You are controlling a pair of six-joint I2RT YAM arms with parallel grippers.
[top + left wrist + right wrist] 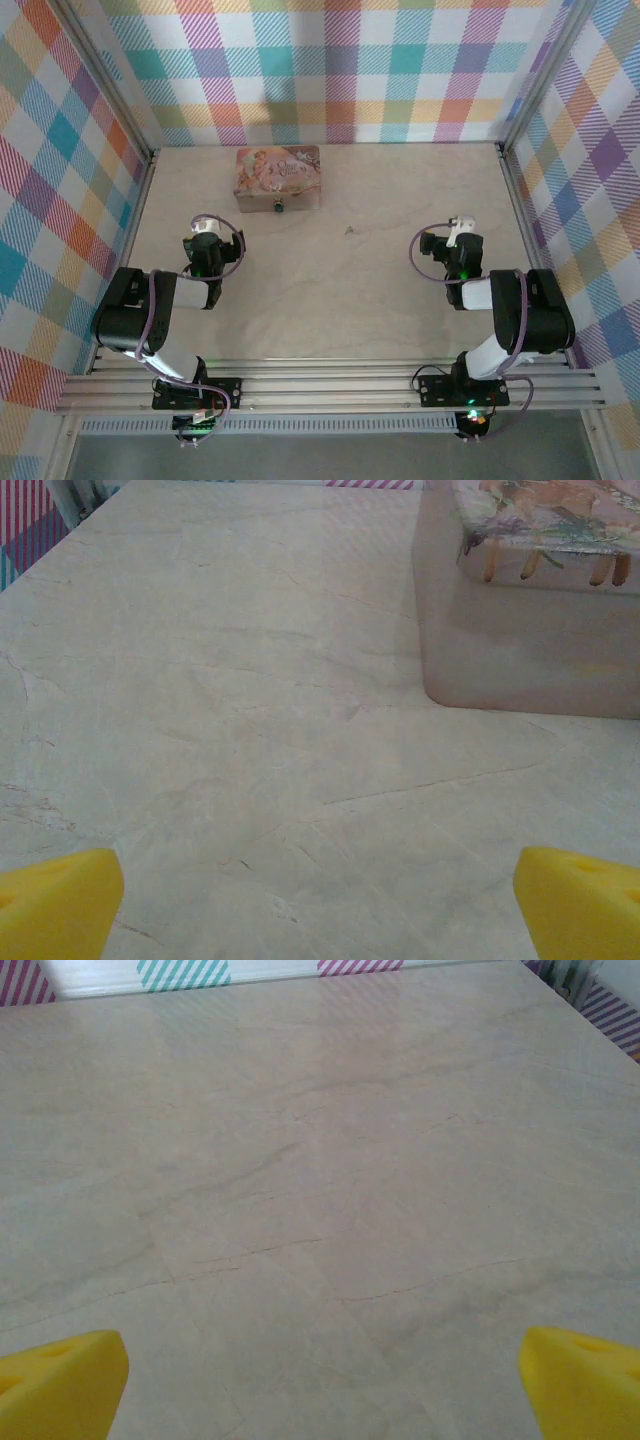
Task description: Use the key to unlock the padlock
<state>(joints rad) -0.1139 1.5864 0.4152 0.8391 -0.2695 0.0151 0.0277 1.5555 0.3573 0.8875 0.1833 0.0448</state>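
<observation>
Padlock [278,207] at six o'clock of pink tin [277,172], key [350,230] toward four; left fingers [55,905] and right fingers [60,1385] released, empty.

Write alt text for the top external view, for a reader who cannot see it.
A pink tin sits far across the table, a tiny padlock at its front; a grey sliver, likely the key, lies to its right. The left gripper and right gripper hover nearer, holding nothing.
</observation>
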